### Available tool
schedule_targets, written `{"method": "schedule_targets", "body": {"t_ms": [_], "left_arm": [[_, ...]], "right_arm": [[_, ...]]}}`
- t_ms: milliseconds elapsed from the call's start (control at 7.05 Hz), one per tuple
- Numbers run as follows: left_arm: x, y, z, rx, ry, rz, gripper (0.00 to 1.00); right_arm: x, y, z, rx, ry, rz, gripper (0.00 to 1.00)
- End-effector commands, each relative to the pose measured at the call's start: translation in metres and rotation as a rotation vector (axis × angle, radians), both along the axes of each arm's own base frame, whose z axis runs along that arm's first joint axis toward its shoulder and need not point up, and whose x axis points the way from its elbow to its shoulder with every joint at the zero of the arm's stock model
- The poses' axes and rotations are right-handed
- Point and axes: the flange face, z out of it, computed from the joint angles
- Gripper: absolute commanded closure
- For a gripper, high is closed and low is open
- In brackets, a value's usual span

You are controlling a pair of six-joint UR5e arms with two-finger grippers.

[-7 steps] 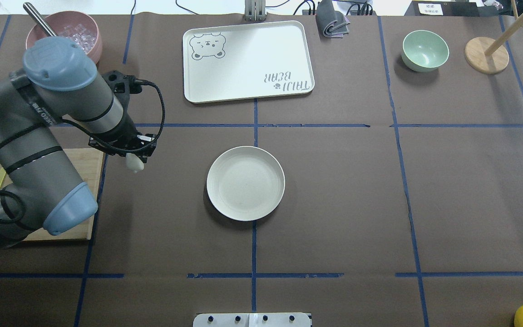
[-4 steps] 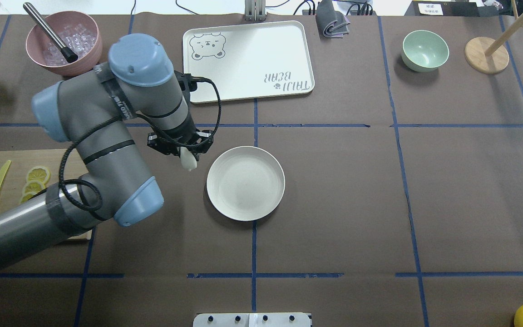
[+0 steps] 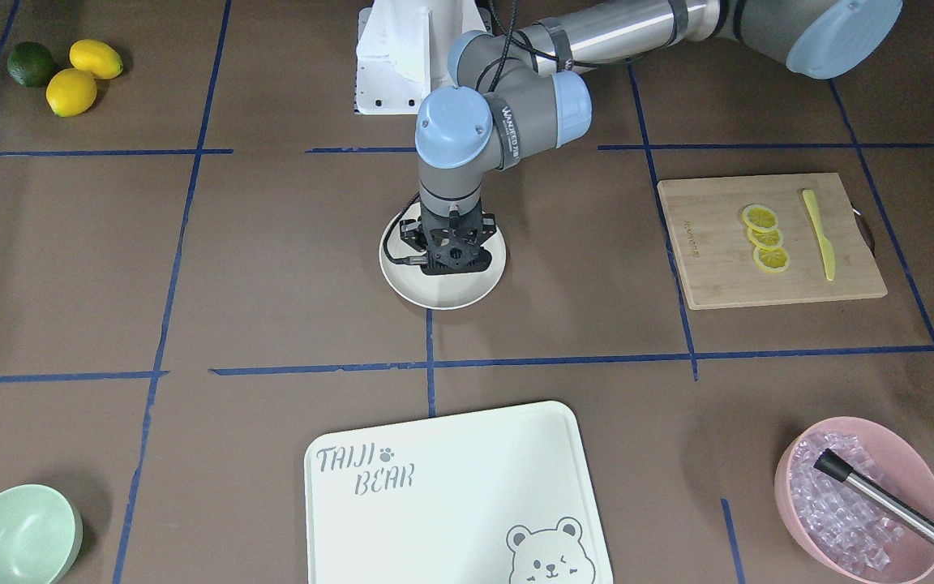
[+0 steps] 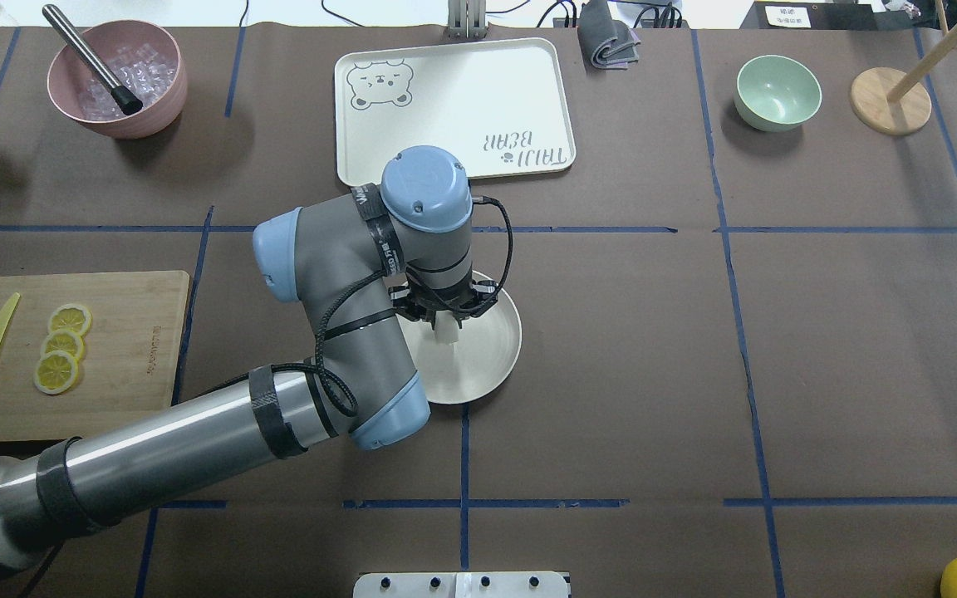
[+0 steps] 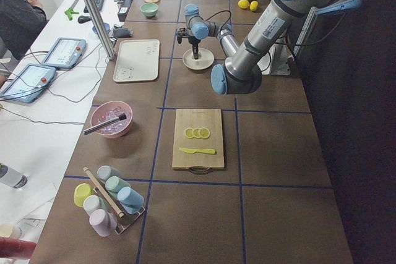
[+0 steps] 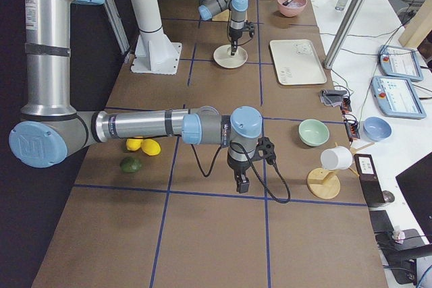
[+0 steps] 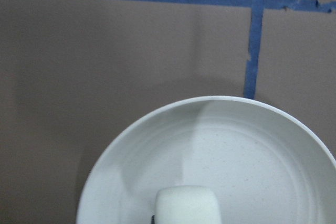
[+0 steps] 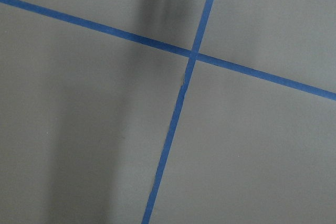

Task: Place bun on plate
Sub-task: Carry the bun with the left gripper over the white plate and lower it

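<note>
Brown paper crossed with blue tape lines covers the counter (image 4: 861,374). A second ago the left arm hung over the pale wooden cutting board (image 4: 134,332), well off to the left of the round shallow cream-white plate (image 4: 502,353) in the overhead view. A little later it was just short of the plate's left rim. Now the left end effector (image 4: 446,318) stands over the plate's inside, pointing straight down. It is narrowed onto the small smooth white rounded bun (image 4: 447,331), which hangs below the fingers near the plate's middle. I cannot tell whether the bun touches the plate's floor.

The plate's right and near rims show clear of the arm, while its left part lies under the elbow. Bare paper runs wide to the plate's right. The white rectangular bear-printed tray (image 4: 453,108) lies beyond the plate, well apart from it.

The right end effector (image 6: 241,185) hangs over bare paper well away from the plate. Whether it is wide or narrow I cannot tell.
</note>
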Motion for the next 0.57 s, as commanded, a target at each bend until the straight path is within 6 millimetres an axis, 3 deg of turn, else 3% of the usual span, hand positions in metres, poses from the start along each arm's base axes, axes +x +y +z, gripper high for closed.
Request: {"method": "schedule_targets", "body": {"t_ms": [0,425], "left_arm": [[0.0153,0.0069,-0.0006,-0.003,0.003,0.01,0.57],[0.0178,0.011,-0.0001,0.001,0.003,0.019,0.25]], "right_arm": [[-0.0006,0.0004,-0.0001,-0.001,-0.009,0.0,0.0],[-0.0008,0.0004,-0.0002,-0.001,-0.01,0.0,0.0]]}}
